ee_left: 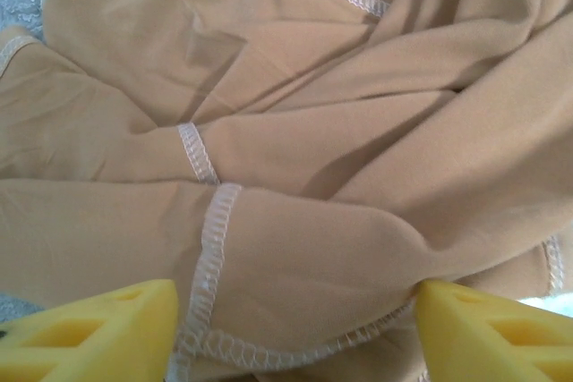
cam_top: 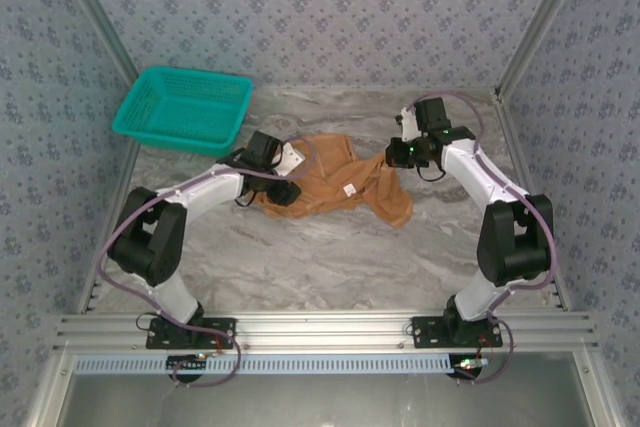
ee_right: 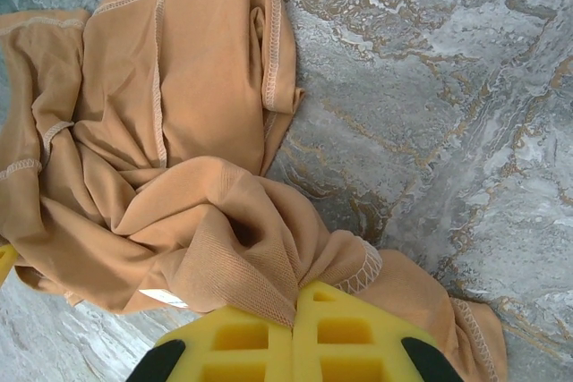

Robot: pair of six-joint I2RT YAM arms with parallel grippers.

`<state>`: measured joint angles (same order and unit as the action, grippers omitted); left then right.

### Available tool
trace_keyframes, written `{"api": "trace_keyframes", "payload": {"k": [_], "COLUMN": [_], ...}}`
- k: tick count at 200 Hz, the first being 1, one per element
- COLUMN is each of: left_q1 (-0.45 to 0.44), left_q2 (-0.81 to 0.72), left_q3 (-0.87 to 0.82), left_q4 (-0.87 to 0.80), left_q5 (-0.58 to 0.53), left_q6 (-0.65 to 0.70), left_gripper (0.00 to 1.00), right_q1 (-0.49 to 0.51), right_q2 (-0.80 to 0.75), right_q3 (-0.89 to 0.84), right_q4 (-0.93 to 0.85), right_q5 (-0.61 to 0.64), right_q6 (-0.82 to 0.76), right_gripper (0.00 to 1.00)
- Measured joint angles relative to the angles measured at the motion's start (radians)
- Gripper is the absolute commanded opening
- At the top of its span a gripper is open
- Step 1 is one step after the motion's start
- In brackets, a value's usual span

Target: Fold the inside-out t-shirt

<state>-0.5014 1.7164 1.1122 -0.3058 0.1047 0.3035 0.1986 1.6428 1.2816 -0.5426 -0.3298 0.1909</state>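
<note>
No legible writing; white tag (cam_top: 349, 189) on t-shirt (cam_top: 330, 172) too small.

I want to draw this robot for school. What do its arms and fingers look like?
The left arm and the right arm match: smooth white tubes linked by chunky black joints, each standing on a black base bolted to a silver rail. A thin pale purple cable loops along each arm. The fingers are bright yellow blocks with square hollows.

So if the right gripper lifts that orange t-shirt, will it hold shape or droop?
Probably droops: the t-shirt lies crumpled in soft folds. Likely light: thin cloth bunches in the shut right gripper. Loose parts may trail on the table.
</note>
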Motion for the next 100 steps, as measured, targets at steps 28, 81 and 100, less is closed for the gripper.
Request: {"api": "trace_keyframes", "payload": {"k": [28,81,100], "left_q1": [0.0,0.012,0.025], "left_q2": [0.072,0.095,0.064], "left_q3": [0.053,0.077,0.072], "left_q4": [-0.013,-0.035,-0.032], "left_q5": [0.0,0.031,0.051], "left_q6": [0.013,-0.011,-0.031], "left_gripper": [0.44,0.1,0.02], "right_q1": [0.0,-0.005,-0.006], "right_q2": [0.0,-0.014,-0.028], "right_q3": [0.0,-0.009,-0.011], "right_q4": [0.0,0.001,0.002], "right_q5": [0.0,0.002,0.008], "right_q6": [0.0,0.0,0.0], "right_gripper": [0.0,0.0,0.0]}}
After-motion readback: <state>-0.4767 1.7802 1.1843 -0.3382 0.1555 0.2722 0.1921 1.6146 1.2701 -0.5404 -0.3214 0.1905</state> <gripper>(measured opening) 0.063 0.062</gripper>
